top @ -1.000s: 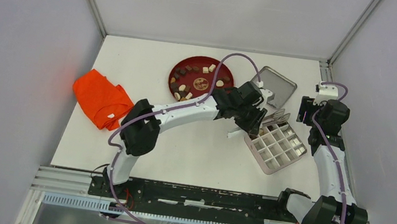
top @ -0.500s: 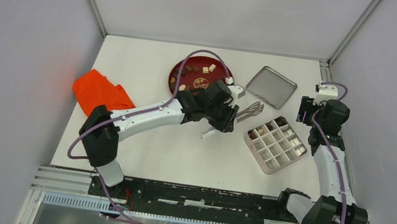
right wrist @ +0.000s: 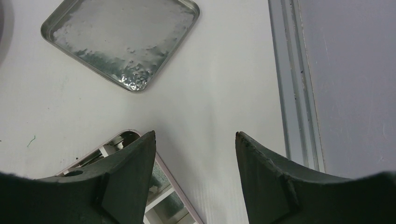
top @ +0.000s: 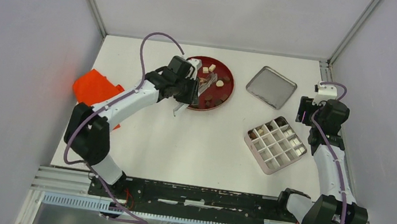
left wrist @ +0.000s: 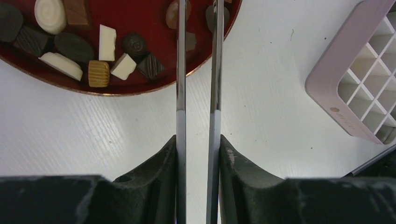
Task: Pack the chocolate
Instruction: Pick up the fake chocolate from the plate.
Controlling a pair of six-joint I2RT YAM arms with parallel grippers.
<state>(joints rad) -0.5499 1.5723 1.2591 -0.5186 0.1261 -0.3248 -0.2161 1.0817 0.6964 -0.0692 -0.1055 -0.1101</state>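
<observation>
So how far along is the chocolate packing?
Early on. A few chocolates sit in cells of the divided box; most cells are empty. The left tool holds tweezers over the red plate, where most pieces wait.

White table [top: 192,140]. Far centre: round red plate [top: 224,95]. Far right: square silver metal tray [top: 271,87]. Right, nearer: pale pink gridded compartment box [top: 257,154]. Left: crumpled orange cloth [top: 92,87].
</observation>
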